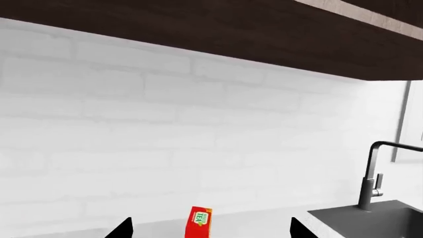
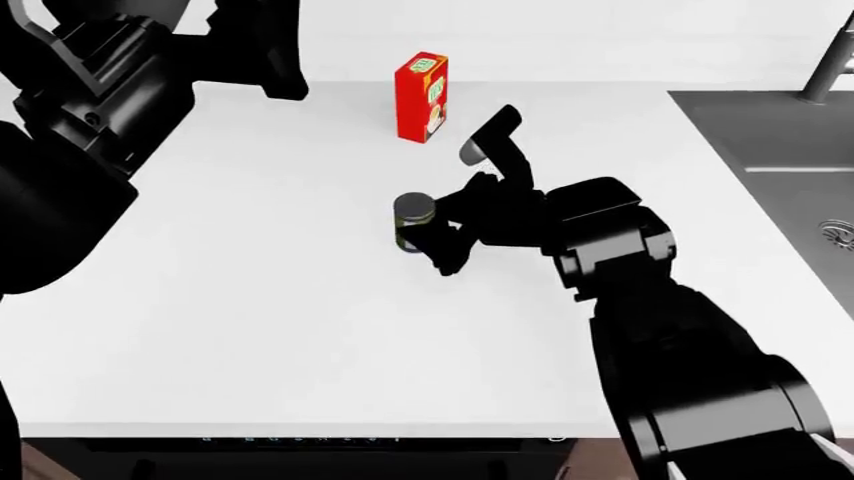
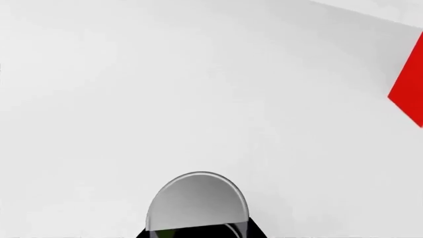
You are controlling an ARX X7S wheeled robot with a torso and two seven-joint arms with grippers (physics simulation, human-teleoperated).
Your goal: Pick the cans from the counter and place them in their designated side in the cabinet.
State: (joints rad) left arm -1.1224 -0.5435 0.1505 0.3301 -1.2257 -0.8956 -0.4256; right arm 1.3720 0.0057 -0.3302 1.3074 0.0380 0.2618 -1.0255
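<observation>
My right gripper (image 2: 447, 205) closed around green can (image 2: 415, 222), mid-counter (image 2: 267, 300), near tea box (image 2: 422, 97). Left gripper (image 1: 210, 229) open, raised. Risk: off-centre grip lets can tilt.

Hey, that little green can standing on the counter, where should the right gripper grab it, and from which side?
Grip the green can around its round side wall, about mid-height. It stands upright on the counter, with bare worktop all around and the tea box well behind it. A level approach from the robot's right looks best: the right gripper is already closed on the can there, a finger on each side.
</observation>
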